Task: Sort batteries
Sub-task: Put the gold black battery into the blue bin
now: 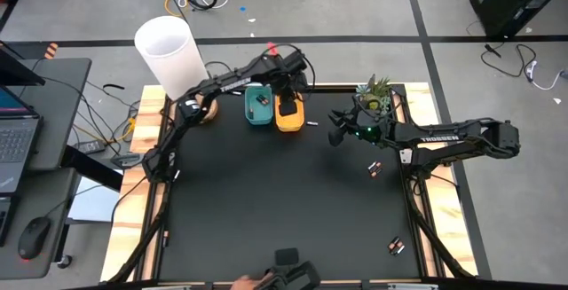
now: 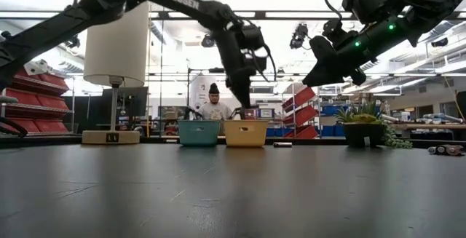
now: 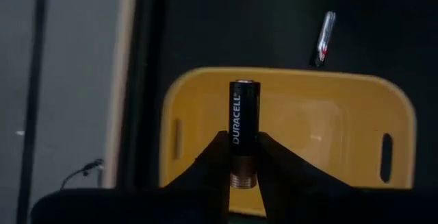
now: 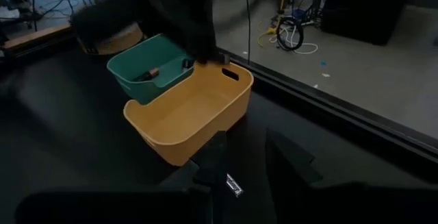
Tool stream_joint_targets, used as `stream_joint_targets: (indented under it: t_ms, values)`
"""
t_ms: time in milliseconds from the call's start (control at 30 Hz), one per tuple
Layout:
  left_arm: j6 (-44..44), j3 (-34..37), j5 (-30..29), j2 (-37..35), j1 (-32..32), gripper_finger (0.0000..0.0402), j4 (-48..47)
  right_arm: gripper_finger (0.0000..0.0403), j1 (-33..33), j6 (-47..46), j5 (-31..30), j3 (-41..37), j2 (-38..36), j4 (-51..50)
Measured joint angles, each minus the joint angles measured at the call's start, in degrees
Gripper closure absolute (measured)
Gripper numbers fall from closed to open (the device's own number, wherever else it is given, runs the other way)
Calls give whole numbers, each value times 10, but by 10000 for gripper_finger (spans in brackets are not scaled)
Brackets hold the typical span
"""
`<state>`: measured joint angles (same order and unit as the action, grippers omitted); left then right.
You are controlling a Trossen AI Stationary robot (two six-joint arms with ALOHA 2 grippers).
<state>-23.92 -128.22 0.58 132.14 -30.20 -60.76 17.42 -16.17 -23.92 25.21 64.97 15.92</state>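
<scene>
My left gripper (image 3: 244, 142) hangs over the yellow bin (image 3: 308, 128), shut on a black battery (image 3: 244, 107) with a copper end. From the side it stands above the yellow bin (image 2: 246, 132), next to the teal bin (image 2: 199, 132). The teal bin (image 4: 147, 70) holds batteries. My right gripper (image 4: 250, 148) is open, raised above the table to the right of the yellow bin (image 1: 290, 113). A small whitish battery (image 4: 233, 183) lies on the mat below its fingers. More batteries (image 1: 374, 169) (image 1: 396, 246) lie on the mat's right side. My left gripper pinches the black battery between its two fingers (image 3: 219, 152), on the half near the copper end (image 3: 243, 177). The fingers point down from above and lie along the battery. Its black end (image 3: 244, 85) sticks out past the fingertips. It is lifted clear over the yellow bin.
A small potted plant (image 1: 373, 95) stands at the mat's far right corner, close to my right arm. A white lamp (image 1: 169, 55) stands at the far left corner. A person (image 2: 213, 107) shows in the room behind the bins. The black mat (image 1: 266, 201) lies bare in the middle.
</scene>
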Motion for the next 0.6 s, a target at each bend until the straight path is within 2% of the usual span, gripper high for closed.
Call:
stream_joint_targets:
  t_ms: [267,600]
  values:
    - [18,11,-5,-66,-6,341,-28,315,-9,-3,0,0,0,-1]
    - [27,120,-2,-143,-9,341,4,315,-20,-1,0,0,0,-12]
